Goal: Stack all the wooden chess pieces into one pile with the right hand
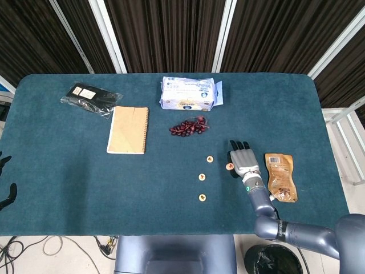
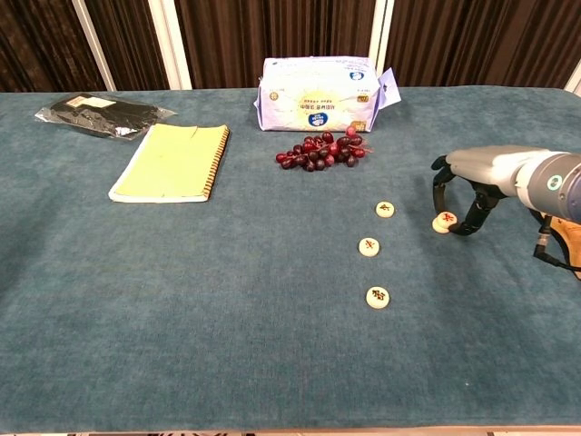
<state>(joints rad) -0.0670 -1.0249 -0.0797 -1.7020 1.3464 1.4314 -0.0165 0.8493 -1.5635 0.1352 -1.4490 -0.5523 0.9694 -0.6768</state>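
Three round wooden chess pieces lie apart in a loose line on the teal table: one far, one in the middle, one near. Two stacked chess pieces sit right of them, at table level. My right hand is partly open beside them, its thumb tip touching their side, the fingers together. Only dark fingertips of my left hand show at the left edge, apart and holding nothing.
A bunch of dark grapes lies just beyond the pieces, with a tissue pack behind it. A brown pouch lies right of my right hand. A notebook and black packet lie far left.
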